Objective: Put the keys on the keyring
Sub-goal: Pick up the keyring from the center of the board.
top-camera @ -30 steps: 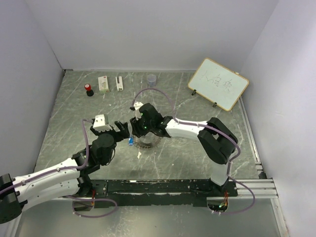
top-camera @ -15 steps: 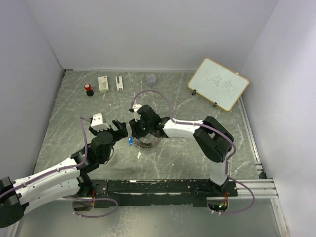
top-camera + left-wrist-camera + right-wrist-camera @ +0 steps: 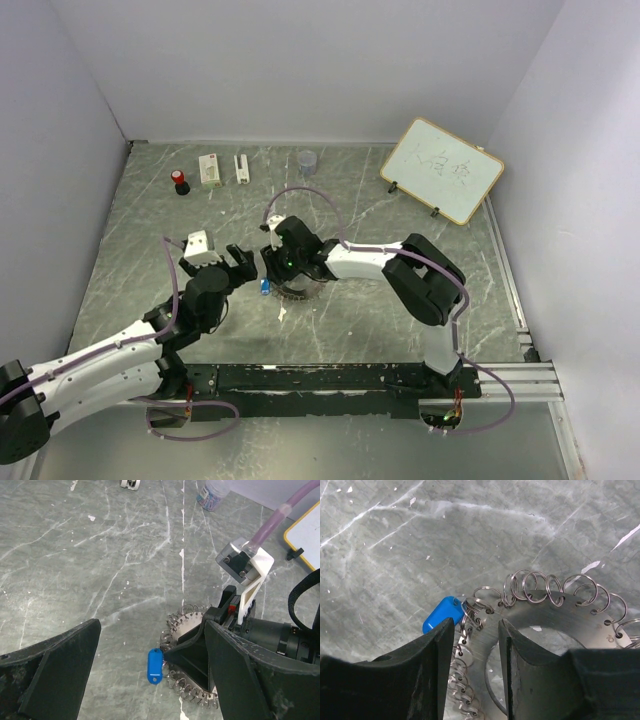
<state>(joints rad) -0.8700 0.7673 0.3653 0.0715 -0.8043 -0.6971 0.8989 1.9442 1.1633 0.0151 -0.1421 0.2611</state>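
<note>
The keyring [image 3: 298,288] is a flat metal ring lying on the table, its rim strung with many small wire loops. It also shows in the left wrist view [image 3: 186,621] and the right wrist view [image 3: 555,611]. A blue-headed key [image 3: 263,286] hangs at its left edge, seen too in the left wrist view [image 3: 155,665] and the right wrist view [image 3: 440,614]. My right gripper [image 3: 474,630] straddles the ring's band next to the blue key, one finger outside and one in the centre hole, closing on it. My left gripper [image 3: 150,672] is wide open just left of the blue key, holding nothing.
A small whiteboard [image 3: 441,170] stands at the back right. A small grey cup [image 3: 306,159], two white blocks [image 3: 210,168] and a red-topped black piece [image 3: 181,182] line the back of the table. Walls enclose three sides.
My right gripper has lowered slightly towards the keyring. My left gripper has lowered a little. The keyring has stayed in place.
</note>
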